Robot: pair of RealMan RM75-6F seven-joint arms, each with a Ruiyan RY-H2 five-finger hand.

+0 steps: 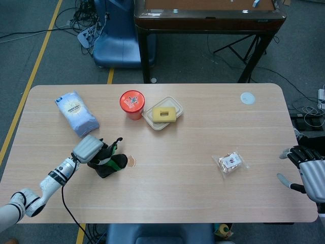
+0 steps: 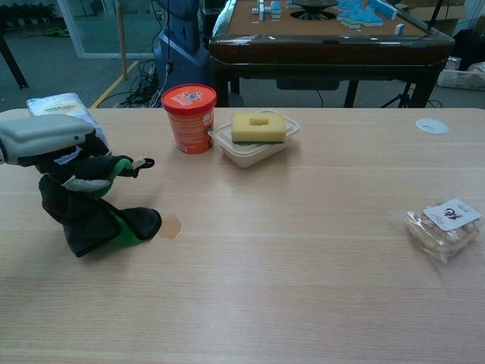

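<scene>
Our left hand (image 2: 45,140) pinches the black-and-green glove (image 2: 95,216), which hangs below it, toe touching the table (image 2: 303,250).

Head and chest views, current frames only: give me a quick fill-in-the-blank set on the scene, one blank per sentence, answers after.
1. The left hand holds a black and ____ cloth.
2. The yellow sponge lies in a shallow ____.
3. The red tub stands beside the tray, on its ____ in the chest view.
4. The right hand holds ____.

Missing words: green; tray; left; nothing
</scene>
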